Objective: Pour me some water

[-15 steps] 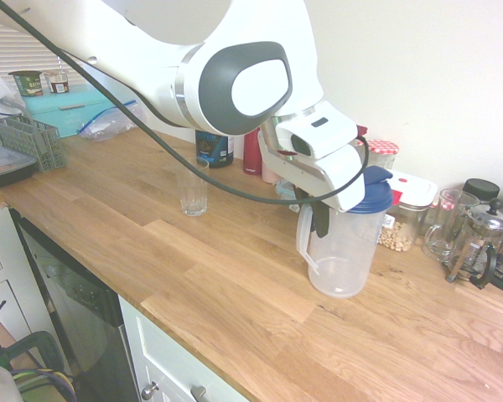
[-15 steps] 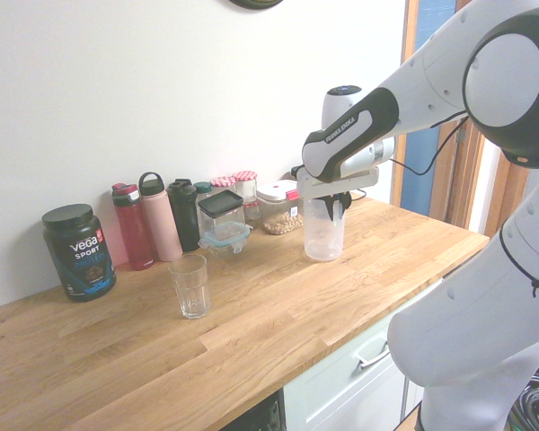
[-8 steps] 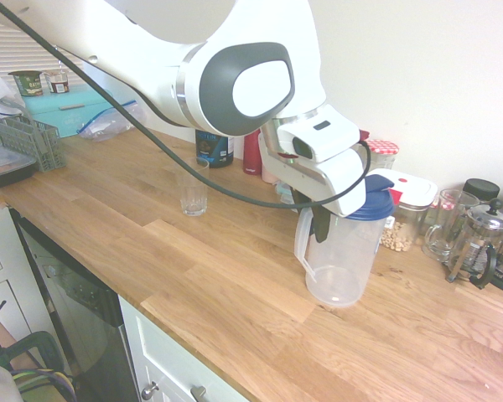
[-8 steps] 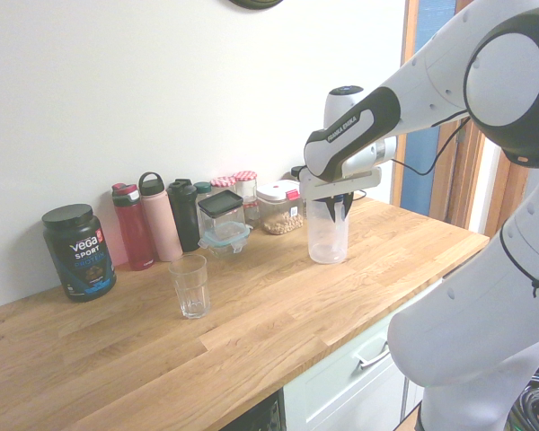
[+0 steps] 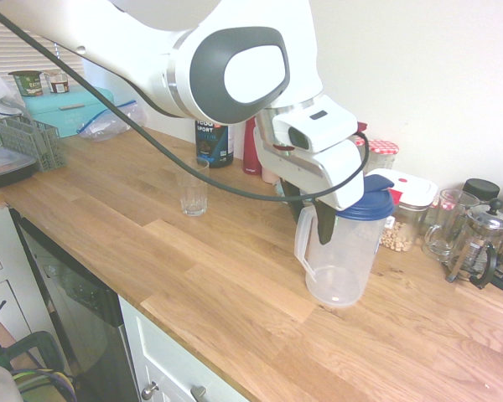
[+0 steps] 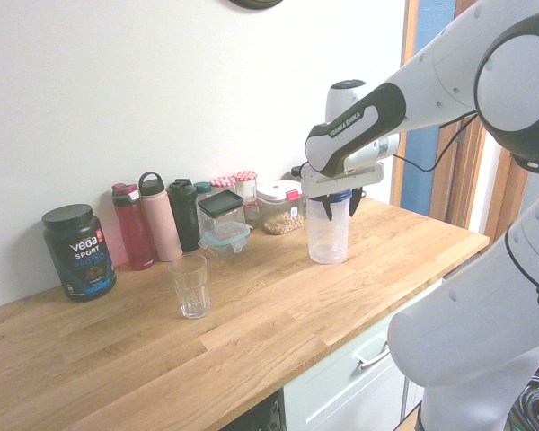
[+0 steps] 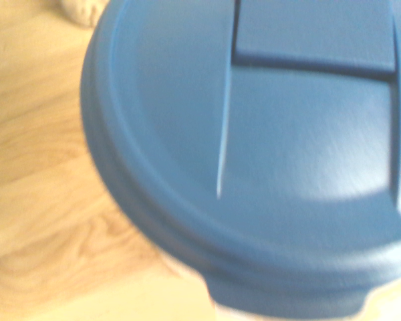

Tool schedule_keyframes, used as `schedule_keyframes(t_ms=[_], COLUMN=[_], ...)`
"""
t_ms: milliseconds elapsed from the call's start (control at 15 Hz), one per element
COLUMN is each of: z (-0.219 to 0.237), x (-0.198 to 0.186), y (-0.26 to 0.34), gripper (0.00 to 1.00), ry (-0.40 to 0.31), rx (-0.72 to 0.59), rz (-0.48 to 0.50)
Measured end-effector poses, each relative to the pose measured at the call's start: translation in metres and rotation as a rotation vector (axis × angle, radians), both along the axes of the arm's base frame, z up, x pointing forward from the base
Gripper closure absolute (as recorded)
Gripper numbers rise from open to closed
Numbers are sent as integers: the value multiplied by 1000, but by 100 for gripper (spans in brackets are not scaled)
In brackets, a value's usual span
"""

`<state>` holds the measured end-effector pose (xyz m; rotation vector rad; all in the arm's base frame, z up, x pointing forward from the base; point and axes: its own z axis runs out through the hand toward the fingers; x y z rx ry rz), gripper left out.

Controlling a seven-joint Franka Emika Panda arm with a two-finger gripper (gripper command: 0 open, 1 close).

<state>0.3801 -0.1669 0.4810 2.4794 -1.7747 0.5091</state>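
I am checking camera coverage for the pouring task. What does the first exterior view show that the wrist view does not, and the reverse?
Only the first exterior view shows the empty glass, the pitcher's clear body and handle, the gripper at that handle, and the French press. Only the wrist view shows the top face of the blue lid from close by, with its seams and raised flap. Both share the pitcher with its blue lid, standing on the wooden counter.

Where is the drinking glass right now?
The glass stands upright on the wooden counter, in front of the bottles by the wall, well apart from the pitcher.
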Motion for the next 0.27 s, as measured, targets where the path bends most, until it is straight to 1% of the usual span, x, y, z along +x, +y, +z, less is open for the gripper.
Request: schedule_keyframes(t_ms=[133, 267], z=[10, 24], x=[-11, -28], y=[4, 13], gripper=[0, 0], ry=[29, 80], rx=[9, 52], rz=[21, 69])
